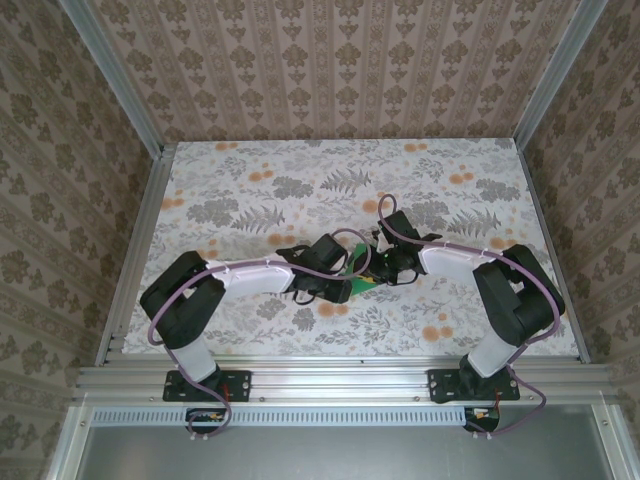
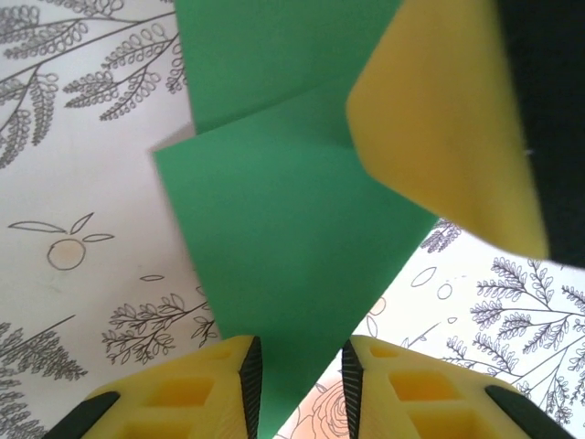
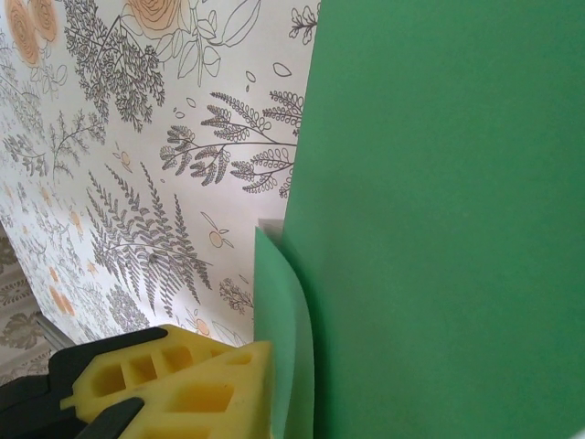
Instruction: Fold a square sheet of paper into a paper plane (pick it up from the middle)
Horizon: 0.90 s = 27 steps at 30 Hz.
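Two grippers on one part-folded sheet, mid-table.
Bright green square sheet of paper (image 1: 358, 278) sits at the centre of the flower-patterned table (image 1: 250, 190), with one flap already creased over. Its pointed near corner runs into the left gripper (image 2: 300, 389), whose yellow jaws stand apart with the corner loose in the gap. Right gripper (image 1: 385, 262) is at the sheet's far right. One yellow finger (image 3: 183, 375) shows beside a lifted flap edge, and its closure cannot be determined. Left arm judged nearer the point. Bare table all round, walls well apart.
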Each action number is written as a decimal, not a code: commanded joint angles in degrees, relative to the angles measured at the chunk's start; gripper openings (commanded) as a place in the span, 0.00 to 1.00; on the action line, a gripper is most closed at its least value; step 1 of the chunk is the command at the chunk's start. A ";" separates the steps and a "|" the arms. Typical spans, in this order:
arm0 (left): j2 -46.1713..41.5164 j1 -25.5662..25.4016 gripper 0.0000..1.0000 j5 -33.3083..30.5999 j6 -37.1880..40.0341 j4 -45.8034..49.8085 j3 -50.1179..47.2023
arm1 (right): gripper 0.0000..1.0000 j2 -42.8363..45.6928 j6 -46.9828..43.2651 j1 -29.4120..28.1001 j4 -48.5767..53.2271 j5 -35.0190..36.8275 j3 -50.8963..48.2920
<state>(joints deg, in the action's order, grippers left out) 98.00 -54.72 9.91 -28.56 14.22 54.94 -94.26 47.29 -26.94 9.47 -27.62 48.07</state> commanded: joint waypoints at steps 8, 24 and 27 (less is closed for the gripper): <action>1.68 -0.91 0.28 -2.32 1.57 2.51 2.40 | 0.22 -0.41 0.23 -0.13 1.98 0.13 1.67; 2.29 -1.37 0.28 -3.49 2.01 3.17 2.76 | 0.22 -0.40 0.00 -0.13 2.33 0.15 1.87; 2.58 -1.42 0.26 -3.88 2.26 3.69 2.97 | 0.22 -0.40 0.08 -0.13 2.30 0.10 1.90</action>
<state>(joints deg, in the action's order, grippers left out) 99.42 -55.86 7.18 -27.70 16.29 56.47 -94.26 47.27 -26.94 9.56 -27.62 48.71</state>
